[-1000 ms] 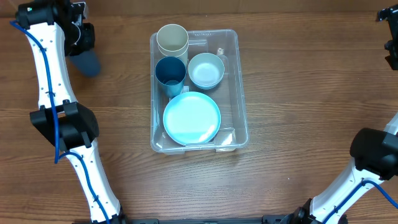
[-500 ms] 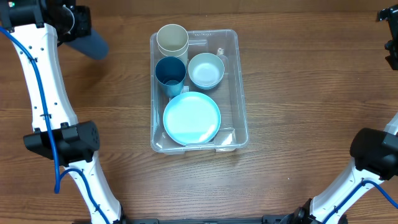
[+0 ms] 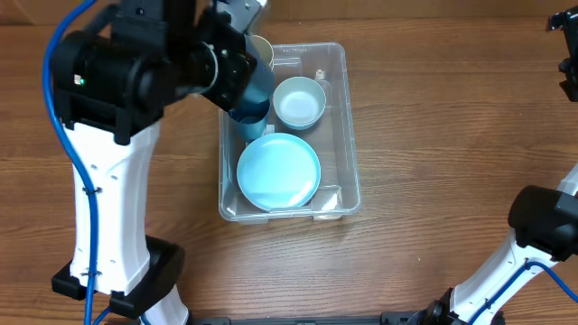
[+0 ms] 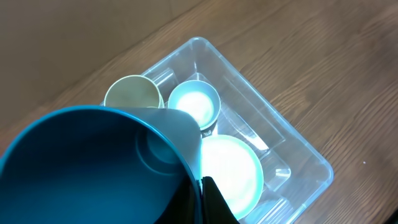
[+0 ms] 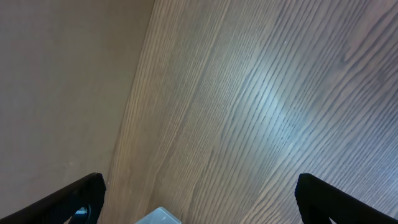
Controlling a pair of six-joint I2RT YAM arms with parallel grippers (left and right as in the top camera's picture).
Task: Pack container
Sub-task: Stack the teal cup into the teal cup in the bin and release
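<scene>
Left gripper (image 4: pixel 202 200) is clenching the thin rim of a smooth teal plastic cup (image 4: pixel 93 168), hanging over the eleven o'clock corner of the clear rounded container (image 3: pixel 350 135), which is sitting mid-table. The slick rim may be slipping, and a dropped cup risks knocking the beige cup (image 4: pixel 132 93). Right gripper (image 5: pixel 200 186) is gaping, holding nothing.

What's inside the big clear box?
In the box: a light blue plate, a pale blue bowl and a cream cup. A held blue cup hovers above, covering most of another blue cup underneath.
</scene>
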